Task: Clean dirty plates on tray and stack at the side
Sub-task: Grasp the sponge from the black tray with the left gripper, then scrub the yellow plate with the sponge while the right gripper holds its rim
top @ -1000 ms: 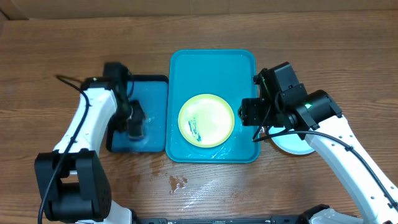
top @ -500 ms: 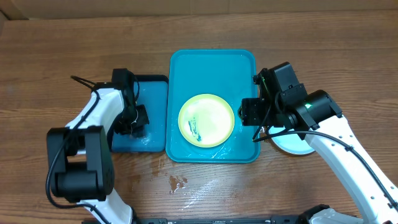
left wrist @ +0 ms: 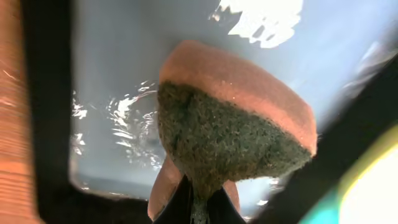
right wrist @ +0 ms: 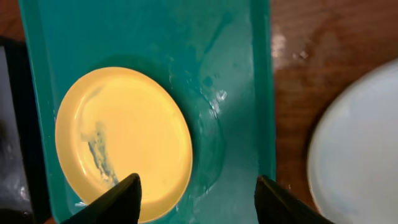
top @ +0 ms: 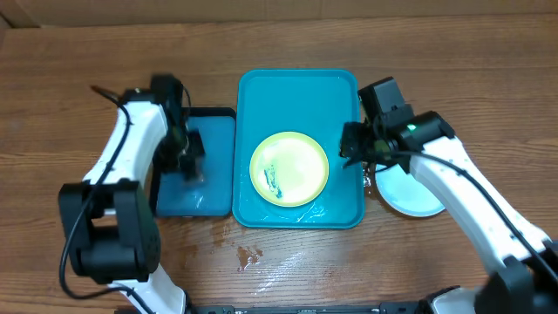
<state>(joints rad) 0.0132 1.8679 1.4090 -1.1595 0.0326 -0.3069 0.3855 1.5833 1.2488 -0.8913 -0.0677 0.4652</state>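
we find the left tool (left wrist: 198, 202) pinching a brown sponge (left wrist: 236, 124) over the small blue tray (top: 214, 199). the right tool (right wrist: 199, 196) is spread, holding nothing, above the teal tray (top: 296, 87) at its right rim. a smeared yellow-green plate (top: 289, 168) lies in that tray. a pale plate (top: 411, 195) sits on the worktop (top: 87, 70) just beside it.

The left end effector (left wrist: 198, 202) pinches an orange sponge with a dark green scouring face (left wrist: 233, 134) in front of the wet floor of a dark-rimmed blue tray (left wrist: 112, 68) (white glare up top). Brown wooden tabletop (left wrist: 9, 93) runs along the left edge.
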